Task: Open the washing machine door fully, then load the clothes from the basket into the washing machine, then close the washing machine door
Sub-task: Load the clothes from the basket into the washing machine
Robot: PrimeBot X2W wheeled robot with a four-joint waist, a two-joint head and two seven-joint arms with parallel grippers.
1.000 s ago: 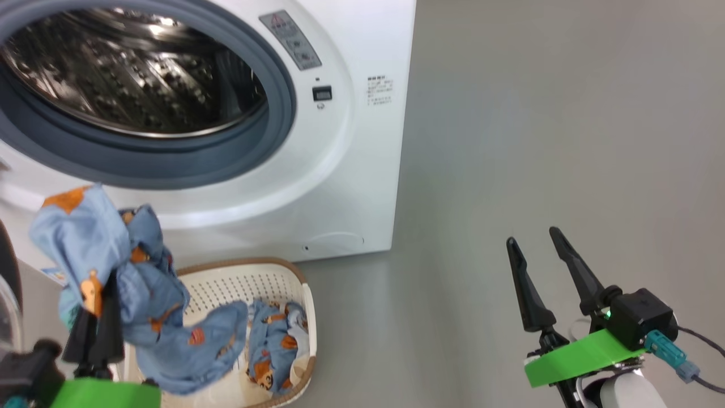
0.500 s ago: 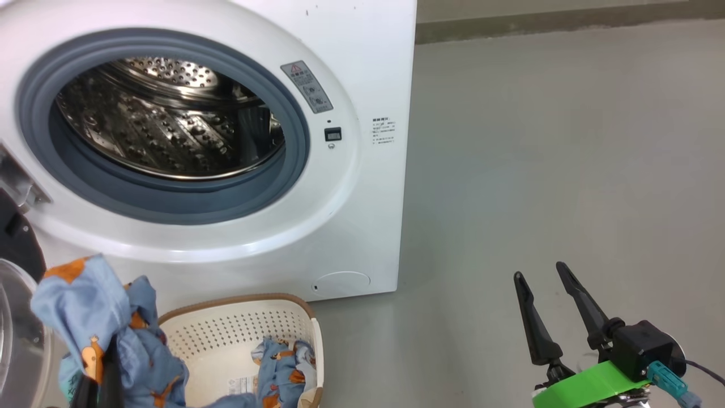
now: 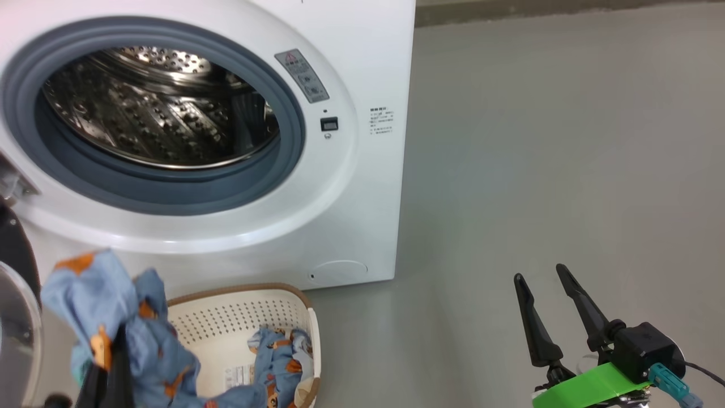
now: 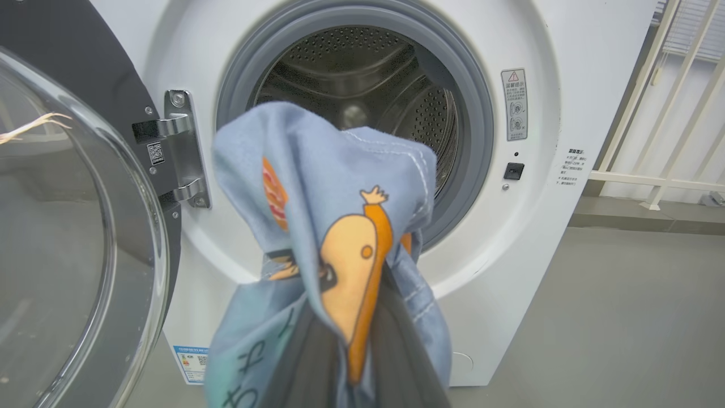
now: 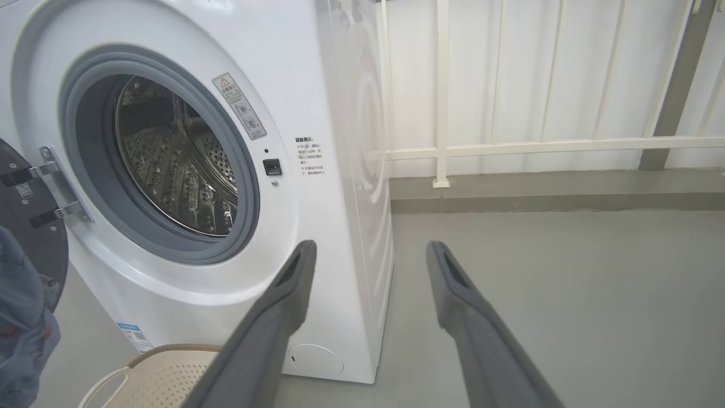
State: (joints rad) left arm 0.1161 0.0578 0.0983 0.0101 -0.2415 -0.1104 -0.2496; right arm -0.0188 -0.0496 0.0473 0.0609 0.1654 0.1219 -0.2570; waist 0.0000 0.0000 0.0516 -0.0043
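Note:
The washing machine (image 3: 362, 187) stands with its steel drum (image 3: 158, 107) exposed. Its door (image 4: 68, 226) is swung wide open to the left on its hinge. My left gripper (image 3: 107, 368) is shut on a piece of the clothes (image 3: 107, 306), light-blue with orange bears, held up in front of the machine below the drum mouth; the cloth drapes over the fingers and its tail trails into the basket (image 3: 243, 290). More of the clothes (image 3: 280, 362) lie in the basket. My right gripper (image 3: 539, 273) stands open over bare floor to the right, holding nothing.
The basket sits on the grey floor right against the machine's front. A round flap (image 3: 340, 272) marks the machine's lower right corner. Behind and to the right runs a white railing (image 5: 510, 147) above a low kerb. Open floor (image 3: 538, 141) stretches right of the machine.
The head camera has tilted up, so the whole picture has slid down and more of the drum shows. The left gripper with the garment has drifted slightly right. The right gripper stays open.

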